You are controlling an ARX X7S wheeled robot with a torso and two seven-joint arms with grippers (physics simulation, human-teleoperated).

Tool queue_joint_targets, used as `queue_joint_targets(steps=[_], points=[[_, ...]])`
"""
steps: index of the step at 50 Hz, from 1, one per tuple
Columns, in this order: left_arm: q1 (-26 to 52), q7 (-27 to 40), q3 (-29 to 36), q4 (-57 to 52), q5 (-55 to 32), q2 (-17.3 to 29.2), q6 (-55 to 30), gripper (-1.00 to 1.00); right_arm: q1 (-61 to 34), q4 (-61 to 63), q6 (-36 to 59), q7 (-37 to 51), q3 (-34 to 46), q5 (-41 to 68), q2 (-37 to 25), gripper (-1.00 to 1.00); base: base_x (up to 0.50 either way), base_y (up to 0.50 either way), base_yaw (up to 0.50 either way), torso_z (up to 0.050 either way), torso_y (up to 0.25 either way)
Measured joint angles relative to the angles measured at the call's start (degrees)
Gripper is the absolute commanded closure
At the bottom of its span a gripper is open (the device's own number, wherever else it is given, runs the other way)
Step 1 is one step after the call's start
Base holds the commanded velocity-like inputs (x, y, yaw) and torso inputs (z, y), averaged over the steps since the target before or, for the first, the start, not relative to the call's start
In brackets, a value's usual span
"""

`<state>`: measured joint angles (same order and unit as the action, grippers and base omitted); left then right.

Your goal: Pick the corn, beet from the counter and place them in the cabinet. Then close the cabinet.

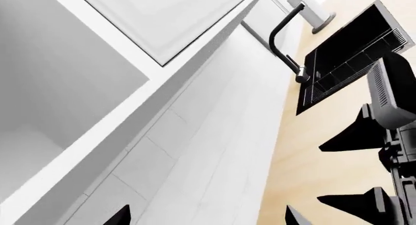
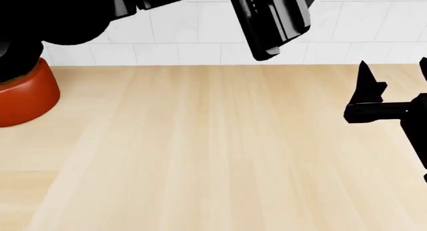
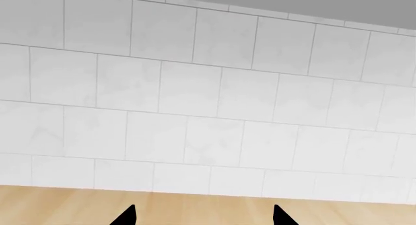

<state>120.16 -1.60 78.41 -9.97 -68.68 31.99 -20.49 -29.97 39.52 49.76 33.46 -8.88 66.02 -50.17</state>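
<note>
Neither corn nor beet visible anywhere; only bare table (image 2: 220,156) with a red pot (image 2: 23,93) at its left edge. Left gripper (image 1: 208,216) raised beside the open cabinet (image 1: 58,98), jaws spread, nothing between. Right gripper (image 3: 202,216) low over the table, jaws wide and empty, probably waiting.

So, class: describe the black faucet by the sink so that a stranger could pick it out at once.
Find the light wood counter running along the white tiled wall in the left wrist view. Set into it is a black sink. The faucet rises at the sink's wall-side edge: a thin black bent pipe, the only slender curved thing there.
</note>
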Motion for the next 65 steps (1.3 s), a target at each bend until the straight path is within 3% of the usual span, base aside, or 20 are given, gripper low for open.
queue_joint_targets(steps=[22, 41, 65], points=[[-11.56, 6.07, 1.93, -9.52, 2.15, 6.44, 4.78, -1.00, 0.63, 0.19, -0.69, -0.14, 0.02, -0.26, 0.05, -1.00, 0.00, 0.00, 0.00, 0.000, 0.000], [-19.39, 14.64, 0.92, -21.85, 6.76, 16.93, 11.85, -1.00, 1.73, 0.11, -1.46, -0.59, -0.46, -0.58, -0.14, -1.00, 0.00, 0.00, 0.00, 0.000, 0.000], [-29.95, 19.29, -1.32, -21.94, 5.50, 27.42, 24.67, -1.00, 1.84, 0.17, -1.72, -0.35, -0.13, -0.63, -0.14, -1.00, 0.00, 0.00, 0.00, 0.000, 0.000]])
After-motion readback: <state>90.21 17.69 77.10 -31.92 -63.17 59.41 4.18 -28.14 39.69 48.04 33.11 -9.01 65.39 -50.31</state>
